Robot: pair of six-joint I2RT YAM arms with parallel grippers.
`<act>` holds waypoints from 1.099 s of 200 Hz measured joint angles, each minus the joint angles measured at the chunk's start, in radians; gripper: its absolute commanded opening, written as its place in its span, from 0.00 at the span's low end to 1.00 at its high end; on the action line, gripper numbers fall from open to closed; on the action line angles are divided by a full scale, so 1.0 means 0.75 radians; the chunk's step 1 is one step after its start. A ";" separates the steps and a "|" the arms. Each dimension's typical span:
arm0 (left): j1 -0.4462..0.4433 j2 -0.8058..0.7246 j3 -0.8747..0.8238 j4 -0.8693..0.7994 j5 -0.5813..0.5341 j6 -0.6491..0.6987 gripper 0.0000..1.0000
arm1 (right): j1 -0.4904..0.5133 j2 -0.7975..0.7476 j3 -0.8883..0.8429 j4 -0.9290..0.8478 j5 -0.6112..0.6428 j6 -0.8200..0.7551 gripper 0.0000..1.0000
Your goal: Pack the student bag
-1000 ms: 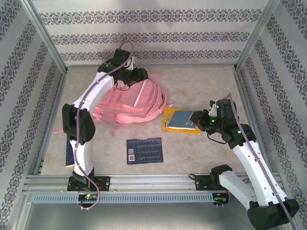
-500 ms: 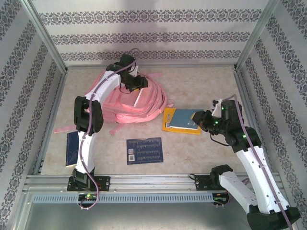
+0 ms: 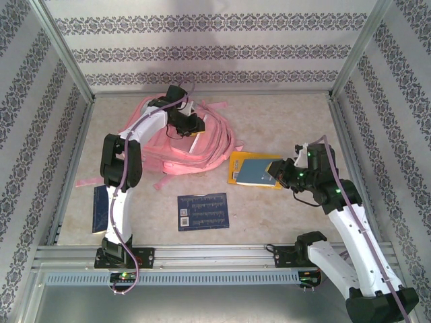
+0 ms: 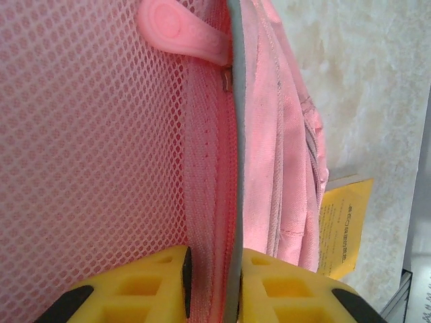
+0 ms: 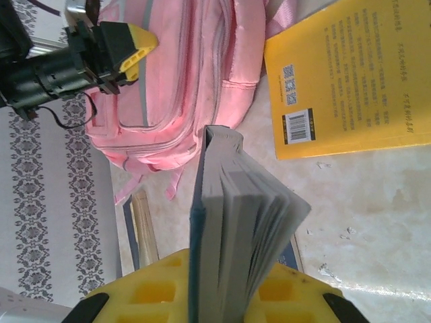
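around the zip edge of the student bag (image 4: 276, 134), the left claw (image 4: 214, 282) has its two yellow fingers (image 4: 148, 286) almost together. only the pink seam and its grey trim sit between them, but it has not closed on the bag yet. pink net cloth (image 4: 87, 134) is on one side of the seam. a soft pink zip tab (image 4: 176, 30) sticks out farther along.

the bag lies flat on the table (image 3: 283, 121), in the back part and a bit to the left. its pink straps are spread out around it. one strap (image 3: 87, 182) reaches far out to the left.

the right claw (image 5: 219, 289) is closed tight on a blue book (image 5: 222, 202). it holds the book on its edge, and the pages fan out a little. a yellow book (image 5: 350, 74) lies flat just beside the bag. from above, the blue book sits over the right half of the yellow one. i cannot tell if the two books touch.

a dark blue card (image 3: 202, 211) lies near the front middle of the table, apart from the bag. another dark blue book (image 3: 101, 207) lies at the left, close to the left arm.
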 measured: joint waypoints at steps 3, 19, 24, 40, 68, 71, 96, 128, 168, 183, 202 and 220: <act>0.000 -0.001 0.000 0.000 0.000 0.001 0.24 | 0.000 0.000 -0.004 0.001 -0.001 0.000 0.00; -0.001 -0.001 0.002 -0.002 -0.001 0.005 0.25 | 0.000 -0.001 -0.027 0.000 -0.002 0.000 0.00; -0.001 -0.001 0.003 -0.003 -0.002 0.007 0.25 | 0.000 -0.001 -0.034 0.000 -0.003 0.000 0.00; -0.003 -0.001 0.011 -0.010 -0.002 0.012 0.26 | -0.003 -0.001 -0.048 0.000 -0.007 0.000 0.00; -0.005 -0.009 0.018 -0.019 -0.002 0.026 0.27 | -0.015 -0.001 -0.061 0.001 -0.015 0.000 0.00; -0.005 -0.011 0.018 -0.020 -0.002 0.026 0.27 | -0.015 -0.001 -0.062 0.001 -0.016 0.000 0.00; -0.012 -0.024 0.018 -0.025 -0.007 0.045 0.27 | -0.017 -0.001 -0.075 0.011 -0.017 0.000 0.00; -0.020 -0.055 0.017 -0.044 -0.006 0.062 0.27 | -0.017 -0.001 -0.081 0.016 -0.027 0.000 0.00; -0.039 -0.085 0.001 -0.057 0.008 0.081 0.27 | -0.017 -0.001 -0.102 0.029 -0.038 0.001 0.00; -0.045 -0.085 -0.018 -0.058 0.011 0.086 0.27 | -0.017 -0.001 -0.105 0.030 -0.044 0.001 0.00; -0.048 -0.081 -0.025 -0.074 0.012 0.096 0.27 | -0.017 -0.001 -0.105 0.031 -0.047 0.001 0.00; -0.048 -0.080 -0.025 -0.082 0.011 0.105 0.28 | -0.017 -0.001 -0.105 0.031 -0.047 0.001 0.00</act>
